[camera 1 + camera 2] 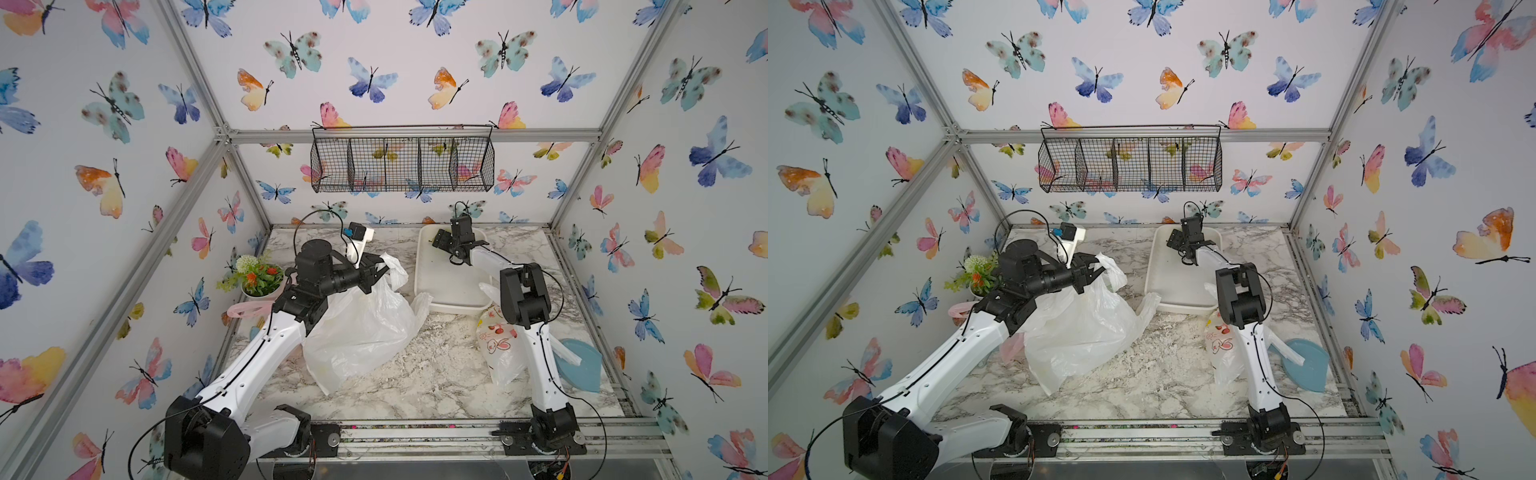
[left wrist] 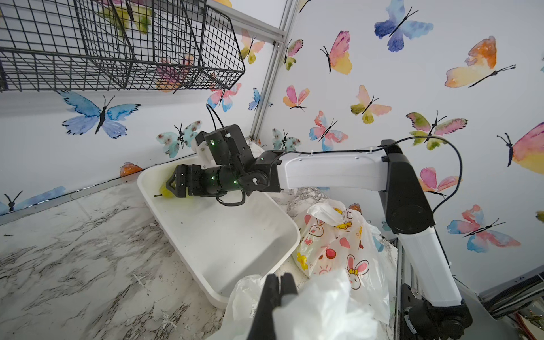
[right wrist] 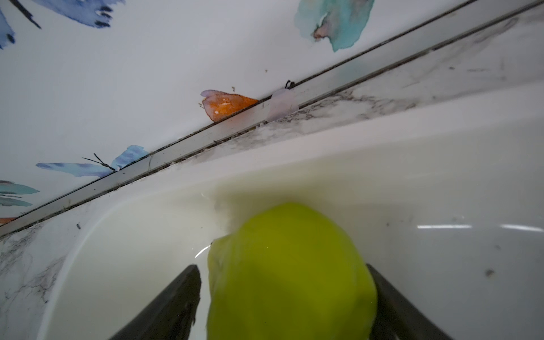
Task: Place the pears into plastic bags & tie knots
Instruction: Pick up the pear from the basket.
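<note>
In a top view, our left gripper (image 1: pixel 376 270) is pinched together on a handle of the white plastic bag (image 1: pixel 361 328), which sags below it onto the table (image 1: pixel 436 374). Our right gripper (image 1: pixel 438 241) reaches into the far corner of the white tray (image 1: pixel 449 291).

From the left wrist, a green pear (image 2: pixel 164 192) sits at the right gripper's tips. Behind that gripper, beside its arm, lies the doodle bag (image 2: pixel 338 244), its knot (image 2: pixel 326 213) on top.

From the right wrist, the jaws stand apart on either side of the pear, with a sliver of tray showing beside one finger.
</note>
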Controlling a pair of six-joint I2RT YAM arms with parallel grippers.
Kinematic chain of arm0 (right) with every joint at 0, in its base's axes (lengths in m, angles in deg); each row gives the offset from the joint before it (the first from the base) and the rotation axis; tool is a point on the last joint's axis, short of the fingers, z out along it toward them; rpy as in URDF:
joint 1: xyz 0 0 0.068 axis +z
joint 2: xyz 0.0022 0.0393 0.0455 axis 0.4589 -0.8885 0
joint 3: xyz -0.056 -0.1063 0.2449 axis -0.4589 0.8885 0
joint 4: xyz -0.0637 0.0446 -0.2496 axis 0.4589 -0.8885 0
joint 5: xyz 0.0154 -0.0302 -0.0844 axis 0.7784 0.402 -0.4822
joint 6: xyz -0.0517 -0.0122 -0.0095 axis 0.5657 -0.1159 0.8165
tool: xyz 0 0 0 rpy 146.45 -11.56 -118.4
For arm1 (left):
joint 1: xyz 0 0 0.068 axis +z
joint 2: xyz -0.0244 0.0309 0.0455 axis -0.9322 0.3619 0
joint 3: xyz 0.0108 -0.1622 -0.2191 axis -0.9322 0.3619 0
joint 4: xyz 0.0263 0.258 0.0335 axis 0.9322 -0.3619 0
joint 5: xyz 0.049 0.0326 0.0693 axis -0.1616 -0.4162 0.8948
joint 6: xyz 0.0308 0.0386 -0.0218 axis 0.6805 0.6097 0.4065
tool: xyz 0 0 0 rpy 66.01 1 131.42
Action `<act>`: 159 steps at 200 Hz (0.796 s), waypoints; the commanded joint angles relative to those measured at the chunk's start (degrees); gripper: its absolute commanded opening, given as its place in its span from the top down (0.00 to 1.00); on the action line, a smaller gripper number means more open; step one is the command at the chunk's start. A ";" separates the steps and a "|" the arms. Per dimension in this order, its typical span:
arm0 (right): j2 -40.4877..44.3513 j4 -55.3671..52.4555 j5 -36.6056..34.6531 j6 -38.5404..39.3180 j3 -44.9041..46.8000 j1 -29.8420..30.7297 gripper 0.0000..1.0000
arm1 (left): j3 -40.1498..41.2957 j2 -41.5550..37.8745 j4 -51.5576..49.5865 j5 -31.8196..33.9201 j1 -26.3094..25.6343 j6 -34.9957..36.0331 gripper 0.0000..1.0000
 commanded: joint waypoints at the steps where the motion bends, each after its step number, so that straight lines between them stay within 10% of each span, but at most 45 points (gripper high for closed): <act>1: -0.74 3.38 0.38 -0.64 1.84 -0.83 0.17 | -0.28 -0.43 -0.70 -1.02 -0.42 0.14 1.00; 73: 18.08 12.67 10.46 0.70 18.95 -1.14 0.56 | -0.86 -0.21 -2.03 0.82 -0.59 1.20 1.00; 159: 57.02 -3.82 27.63 13.53 51.63 6.65 0.62 | -4.52 2.75 -3.58 3.58 -0.51 2.92 1.00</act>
